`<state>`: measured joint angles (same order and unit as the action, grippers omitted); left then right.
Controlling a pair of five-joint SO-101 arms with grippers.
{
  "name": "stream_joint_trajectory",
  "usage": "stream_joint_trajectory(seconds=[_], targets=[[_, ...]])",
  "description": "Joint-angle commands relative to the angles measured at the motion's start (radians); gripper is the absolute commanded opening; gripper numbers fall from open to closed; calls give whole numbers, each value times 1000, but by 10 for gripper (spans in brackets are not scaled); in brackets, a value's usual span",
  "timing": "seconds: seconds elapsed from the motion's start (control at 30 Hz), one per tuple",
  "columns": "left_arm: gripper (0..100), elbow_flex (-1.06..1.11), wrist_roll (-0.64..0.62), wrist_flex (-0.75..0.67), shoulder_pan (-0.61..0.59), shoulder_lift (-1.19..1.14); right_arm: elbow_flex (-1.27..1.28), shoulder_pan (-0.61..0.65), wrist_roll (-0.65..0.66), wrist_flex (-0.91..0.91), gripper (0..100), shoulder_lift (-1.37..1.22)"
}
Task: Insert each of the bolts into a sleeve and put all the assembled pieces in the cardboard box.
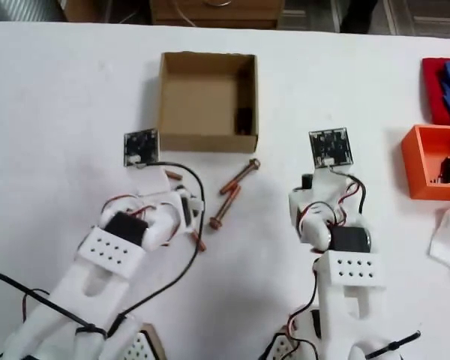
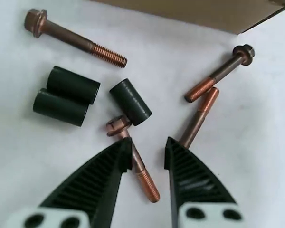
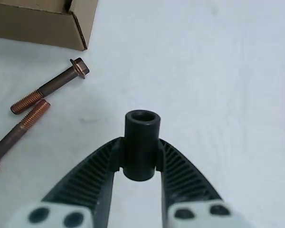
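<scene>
My left gripper [image 2: 147,145] is open just above the table, with a copper bolt [image 2: 133,161] lying along its one finger, its head against a black sleeve [image 2: 130,101]. Two more sleeves [image 2: 66,96] lie side by side nearby, with another bolt [image 2: 73,37] beyond them. Two bolts [image 1: 232,191] lie end to end between the arms, below the cardboard box [image 1: 172,97]. My right gripper [image 3: 140,152] is shut on an upright black sleeve [image 3: 141,137], its hole facing up, to the right of the box [image 3: 42,21]. In the high view the right gripper [image 1: 307,184] is right of the bolts.
A dark piece [image 1: 244,120] lies in the box's right corner. An orange bin [image 1: 424,161] with a dark object stands at the right edge, red and blue cloth [image 1: 442,86] behind it. White table surface spreads at the left and in front of the arms.
</scene>
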<state>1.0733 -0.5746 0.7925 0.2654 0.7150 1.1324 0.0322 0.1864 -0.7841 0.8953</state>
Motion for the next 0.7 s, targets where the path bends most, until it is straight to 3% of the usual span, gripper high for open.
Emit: stream_joint_trajectory(seconds=[0.0, 0.33, 0.67], targets=[[136, -4, -35, -29, 9, -58, -8, -4, -6, 19, 22, 35], [139, -245, -51, 78, 54, -422, -8, -4, -5, 19, 22, 35], [139, -335, -52, 78, 64, -640, -8, -4, -5, 19, 22, 35]])
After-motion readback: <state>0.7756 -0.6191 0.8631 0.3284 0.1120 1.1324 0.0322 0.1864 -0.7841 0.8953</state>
